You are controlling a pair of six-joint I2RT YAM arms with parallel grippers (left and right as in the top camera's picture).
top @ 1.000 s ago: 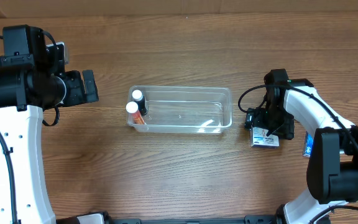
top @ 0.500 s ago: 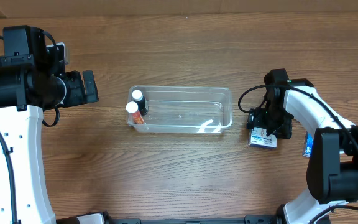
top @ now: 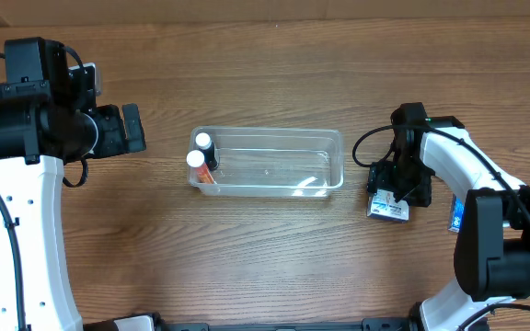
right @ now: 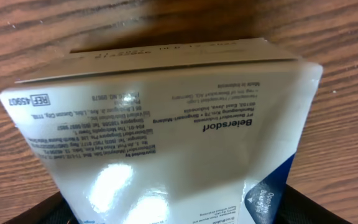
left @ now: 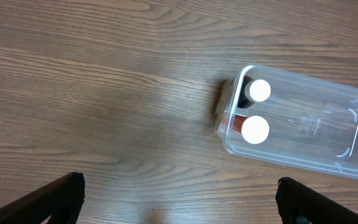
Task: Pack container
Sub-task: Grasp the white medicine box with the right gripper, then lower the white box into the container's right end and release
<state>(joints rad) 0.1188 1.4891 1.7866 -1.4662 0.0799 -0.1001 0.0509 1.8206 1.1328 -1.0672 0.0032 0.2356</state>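
The clear plastic container [top: 274, 164] lies mid-table and holds two small white-capped bottles [top: 199, 152] at its left end; both show in the left wrist view [left: 255, 118]. My right gripper [top: 392, 196] is closing on a white and blue box [top: 390, 207], just right of the container. The box fills the right wrist view [right: 166, 137], between the fingers and resting on the wood. My left gripper [top: 132, 127] is open and empty, left of the container; its fingertips show at the bottom corners of the left wrist view [left: 179, 202].
Another blue and white item [top: 455, 215] lies right of my right arm, partly hidden. Bare wooden table [top: 265, 267] lies in front of the container and between it and my left gripper.
My right gripper has started to close on the box. The left arm has not moved.
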